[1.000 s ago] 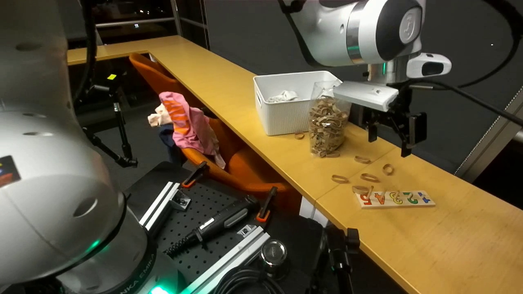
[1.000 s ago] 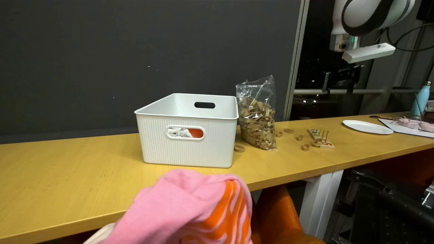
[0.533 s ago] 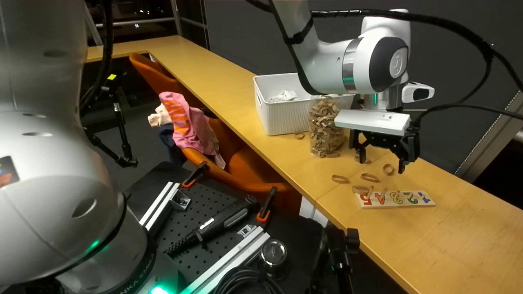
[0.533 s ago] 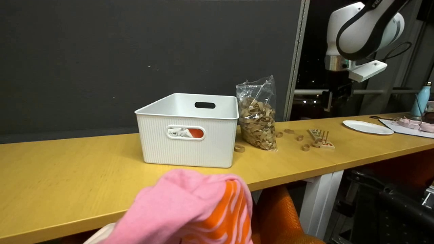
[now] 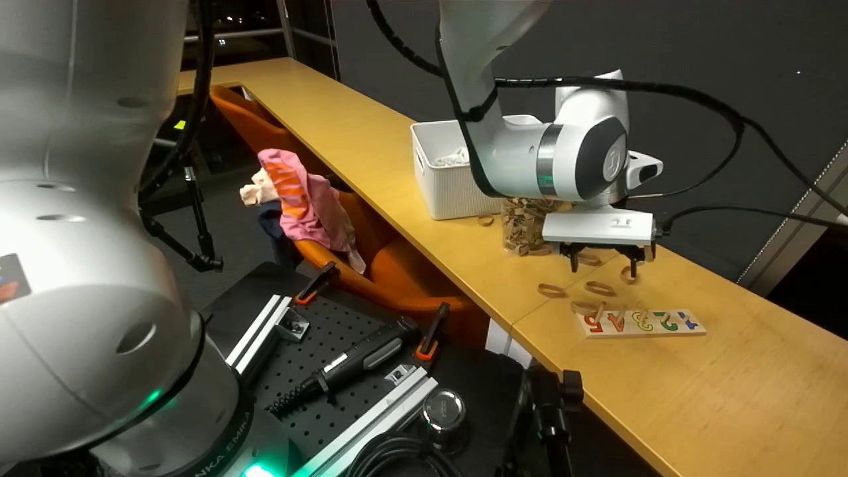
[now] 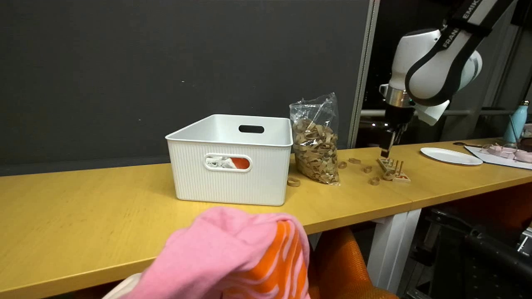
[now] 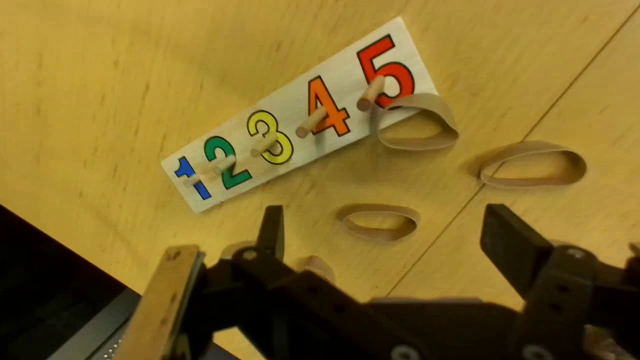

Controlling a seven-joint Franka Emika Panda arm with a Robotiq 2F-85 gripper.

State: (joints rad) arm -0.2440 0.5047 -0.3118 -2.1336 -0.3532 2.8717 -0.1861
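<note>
Bands [image 7: 395,233] between bag [image 6: 316,149] and peg board [image 7: 295,107]

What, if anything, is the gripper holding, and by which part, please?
Nothing: the gripper is open, and the band seen between its fingers lies on the table.

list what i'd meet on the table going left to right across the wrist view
On the number board, blue 1, green 2, yellow 3, orange 4, red 5, then a brown band across the table seam.
</note>
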